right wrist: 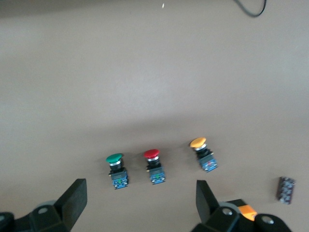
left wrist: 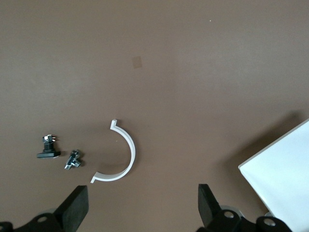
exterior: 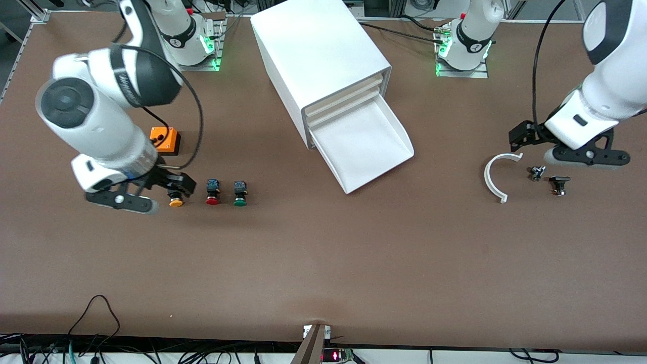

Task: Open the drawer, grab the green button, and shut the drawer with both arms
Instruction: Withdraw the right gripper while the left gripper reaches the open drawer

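Drawer is pulled out. Right gripper gapes empty above the buttons; left gripper gapes empty over the table.

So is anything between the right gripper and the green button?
Yes. The right gripper, open, is over the yellow button. The red button stands between that and the green button, all three in one row. From above, nothing covers the green one.
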Controlling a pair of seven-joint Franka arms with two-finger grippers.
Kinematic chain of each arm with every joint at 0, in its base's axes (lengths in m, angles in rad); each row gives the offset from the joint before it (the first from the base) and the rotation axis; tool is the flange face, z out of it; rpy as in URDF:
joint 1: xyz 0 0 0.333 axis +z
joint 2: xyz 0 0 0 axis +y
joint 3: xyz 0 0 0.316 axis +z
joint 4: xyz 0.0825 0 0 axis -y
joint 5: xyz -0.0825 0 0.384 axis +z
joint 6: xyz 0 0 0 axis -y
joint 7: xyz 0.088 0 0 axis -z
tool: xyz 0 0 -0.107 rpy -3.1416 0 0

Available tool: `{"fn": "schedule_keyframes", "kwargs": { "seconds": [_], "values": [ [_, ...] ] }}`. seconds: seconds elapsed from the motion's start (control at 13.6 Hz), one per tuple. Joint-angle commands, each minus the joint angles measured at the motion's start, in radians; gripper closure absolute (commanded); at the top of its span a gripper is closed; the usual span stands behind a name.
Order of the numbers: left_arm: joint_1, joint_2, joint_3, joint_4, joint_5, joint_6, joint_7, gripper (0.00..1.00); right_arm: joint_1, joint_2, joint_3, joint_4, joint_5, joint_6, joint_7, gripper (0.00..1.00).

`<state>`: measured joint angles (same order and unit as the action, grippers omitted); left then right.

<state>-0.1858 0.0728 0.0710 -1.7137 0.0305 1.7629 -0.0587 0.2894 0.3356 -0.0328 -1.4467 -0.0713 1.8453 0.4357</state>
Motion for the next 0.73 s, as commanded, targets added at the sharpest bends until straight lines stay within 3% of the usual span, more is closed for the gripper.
{"fn": "schedule_keyframes", "kwargs": {
  "seconds": [0.0,0.22,0.37,0.44,0.66],
  "values": [
    [-0.014,0.096,-0.037,0.023,-0.018,0.07,-0.125,0.0,-0.174,-0.055,0.092,0.002,0.013,-0.05,-0.162,0.0],
    [-0.093,0.194,-0.045,0.016,-0.018,0.199,-0.303,0.0,-0.252,-0.147,0.082,-0.001,0.015,-0.18,-0.299,0.0],
    [-0.13,0.246,-0.045,-0.021,-0.018,0.309,-0.401,0.0,-0.257,-0.174,-0.01,0.003,0.014,-0.297,-0.418,0.0],
    [-0.152,0.26,-0.045,-0.055,-0.018,0.37,-0.441,0.0,-0.257,-0.19,-0.051,-0.012,0.018,-0.301,-0.498,0.0],
    [-0.195,0.303,-0.046,-0.183,-0.018,0.603,-0.577,0.0,-0.256,-0.246,-0.073,-0.081,0.019,-0.299,-0.542,0.0]
  ]
}}
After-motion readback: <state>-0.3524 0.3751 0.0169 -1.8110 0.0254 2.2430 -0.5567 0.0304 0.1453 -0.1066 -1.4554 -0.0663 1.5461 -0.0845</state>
